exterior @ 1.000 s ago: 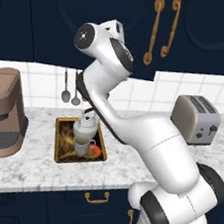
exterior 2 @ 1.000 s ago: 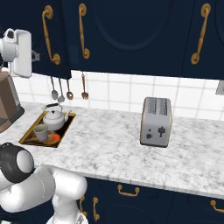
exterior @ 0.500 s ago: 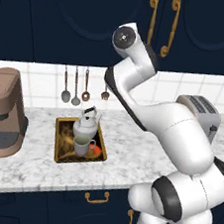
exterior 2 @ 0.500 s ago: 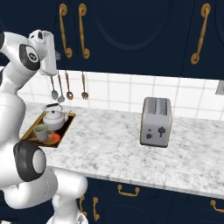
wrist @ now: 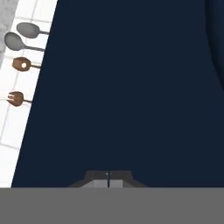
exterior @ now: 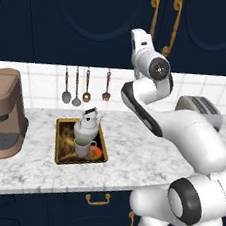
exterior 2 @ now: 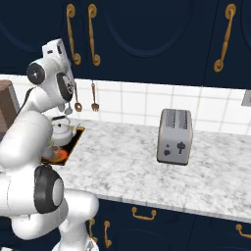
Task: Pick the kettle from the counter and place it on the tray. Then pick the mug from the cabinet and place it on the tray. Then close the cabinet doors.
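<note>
Gripper clenched empty at frame bottom, facing cabinet doors: stiff, hinged panels; likely push the flat face.

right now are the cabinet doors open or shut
Shut. The cabinet doors lie flat and flush above the backsplash, brass handles side by side, no shelf showing. In the hand view the closed gripper faces a plain navy panel.

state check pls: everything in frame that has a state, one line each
cabinet doors: shut, brass handles side by side
kettle: upright on the tray, lid on
mug: upright on the tray, in front of the kettle
tray: flat on the counter, loaded
hand: shut, empty, facing a navy door
toaster: upright, slots empty
</note>
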Motion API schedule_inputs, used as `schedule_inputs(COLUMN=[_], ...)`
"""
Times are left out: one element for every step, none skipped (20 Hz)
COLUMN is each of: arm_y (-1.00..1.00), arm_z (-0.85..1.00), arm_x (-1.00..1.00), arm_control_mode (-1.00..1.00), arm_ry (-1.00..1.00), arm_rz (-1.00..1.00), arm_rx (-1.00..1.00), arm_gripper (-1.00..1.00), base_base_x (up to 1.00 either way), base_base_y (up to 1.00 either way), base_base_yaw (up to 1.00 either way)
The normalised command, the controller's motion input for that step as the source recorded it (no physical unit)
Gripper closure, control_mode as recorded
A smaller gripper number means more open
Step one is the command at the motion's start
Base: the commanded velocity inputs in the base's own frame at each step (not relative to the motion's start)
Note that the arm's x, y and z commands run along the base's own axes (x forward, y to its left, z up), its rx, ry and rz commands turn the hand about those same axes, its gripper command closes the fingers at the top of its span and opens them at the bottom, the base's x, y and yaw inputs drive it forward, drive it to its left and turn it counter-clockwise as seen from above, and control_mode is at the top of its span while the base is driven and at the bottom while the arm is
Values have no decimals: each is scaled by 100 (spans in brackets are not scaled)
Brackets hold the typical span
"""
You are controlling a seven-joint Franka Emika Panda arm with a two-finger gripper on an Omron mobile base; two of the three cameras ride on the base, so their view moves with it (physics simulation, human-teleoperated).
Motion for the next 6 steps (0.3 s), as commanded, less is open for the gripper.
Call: schedule_inputs(arm_y=[0, 0, 0, 0, 0, 1], arm_z=[-1, 0, 0, 0, 0, 1], arm_x=[83, 71, 59, 44, 36, 30], arm_control_mode=[-100, -100, -100, -100, -100, -100], arm_ry=[0, 0, 0, 7, 10, 15], arm_rz=[19, 12, 5, 0, 0, 0], arm_rx=[9, 7, 6, 5, 6, 5], arm_gripper=[100, 100, 100, 100, 100, 100], base_base_x=[0, 0, 0, 0, 0, 0], base_base_y=[0, 0, 0, 0, 0, 0], base_base_yaw=[0, 0, 0, 0, 0, 0])
